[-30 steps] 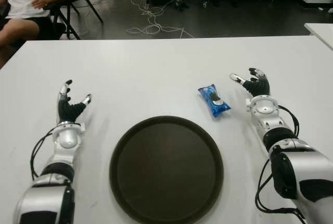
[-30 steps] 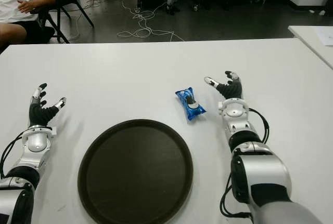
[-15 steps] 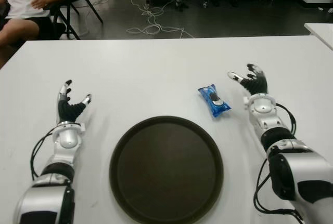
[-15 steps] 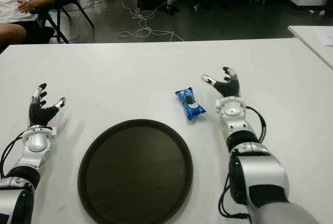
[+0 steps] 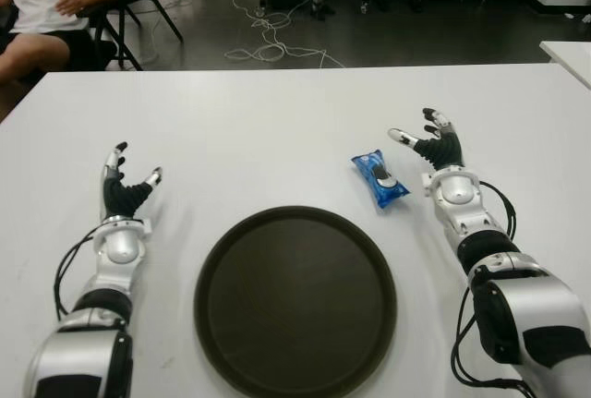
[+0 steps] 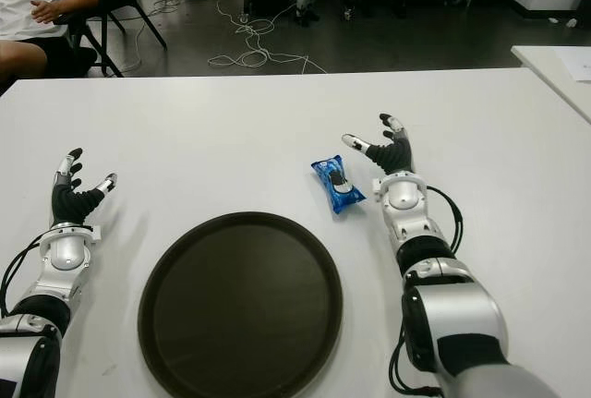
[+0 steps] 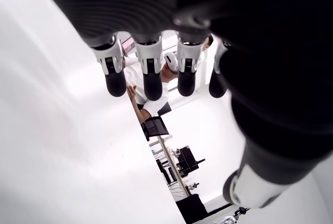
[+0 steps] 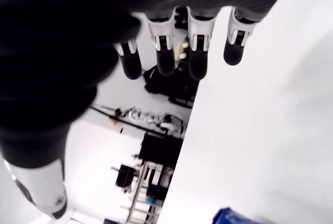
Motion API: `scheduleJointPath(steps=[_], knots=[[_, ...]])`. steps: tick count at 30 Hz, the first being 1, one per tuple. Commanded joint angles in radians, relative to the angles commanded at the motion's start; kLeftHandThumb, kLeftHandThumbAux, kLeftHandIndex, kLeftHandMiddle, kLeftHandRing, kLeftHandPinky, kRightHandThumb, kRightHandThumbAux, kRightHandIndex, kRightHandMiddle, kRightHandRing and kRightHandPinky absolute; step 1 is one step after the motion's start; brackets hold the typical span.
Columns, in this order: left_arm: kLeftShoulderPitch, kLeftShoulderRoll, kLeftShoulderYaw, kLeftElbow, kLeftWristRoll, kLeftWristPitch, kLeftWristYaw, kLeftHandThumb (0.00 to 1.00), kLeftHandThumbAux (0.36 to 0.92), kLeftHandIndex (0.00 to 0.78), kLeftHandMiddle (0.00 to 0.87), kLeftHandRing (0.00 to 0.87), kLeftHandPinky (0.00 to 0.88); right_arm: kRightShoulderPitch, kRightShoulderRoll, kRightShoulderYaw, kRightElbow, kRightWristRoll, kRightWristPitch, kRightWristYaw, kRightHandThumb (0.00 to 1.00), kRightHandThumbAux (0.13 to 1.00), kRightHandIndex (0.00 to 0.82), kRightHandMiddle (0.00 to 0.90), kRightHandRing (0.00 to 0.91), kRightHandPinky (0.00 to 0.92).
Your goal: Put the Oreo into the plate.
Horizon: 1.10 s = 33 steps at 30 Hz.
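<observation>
A blue Oreo packet [image 5: 379, 179] lies on the white table [image 5: 277, 130], just past the far right rim of the round dark plate [image 5: 295, 301]. My right hand [image 5: 428, 142] is open, fingers spread, just right of the packet and not touching it. A blue corner of the packet [image 8: 234, 216] shows in the right wrist view. My left hand [image 5: 126, 181] is open and holds nothing, well left of the plate.
A seated person [image 5: 42, 1] is at the far left beyond the table, beside black chairs. Cables [image 5: 268, 42] lie on the floor behind. Another white table's corner [image 5: 568, 52] shows at the far right.
My right hand has moved left, towards the Oreo packet, its fingers still spread. The left hand, the packet and the plate have not moved.
</observation>
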Motion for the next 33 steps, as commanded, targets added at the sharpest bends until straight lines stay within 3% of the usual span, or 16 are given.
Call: scheduleJointPath(steps=[24,28,33], knots=[[-0.001,-0.002,0.005,0.000,-0.002,0.010,-0.003,0.000,0.796,0.067,0.089,0.061,0.032,0.073,0.013,0.081,-0.153,-0.052,-0.041,0.029,0.000,0.691,0.156,0.112,0.076,0.027],[-0.002,-0.001,0.003,0.001,0.000,0.013,0.000,0.000,0.778,0.065,0.088,0.062,0.038,0.101,-0.013,0.141,-0.222,-0.126,0.025,0.025,0.000,0.654,0.103,0.082,0.056,0.024],[-0.002,0.003,-0.005,0.002,0.014,0.015,0.011,0.000,0.766,0.068,0.092,0.066,0.044,0.122,-0.044,0.218,-0.340,-0.233,0.182,0.054,0.000,0.617,0.089,0.079,0.064,0.046]])
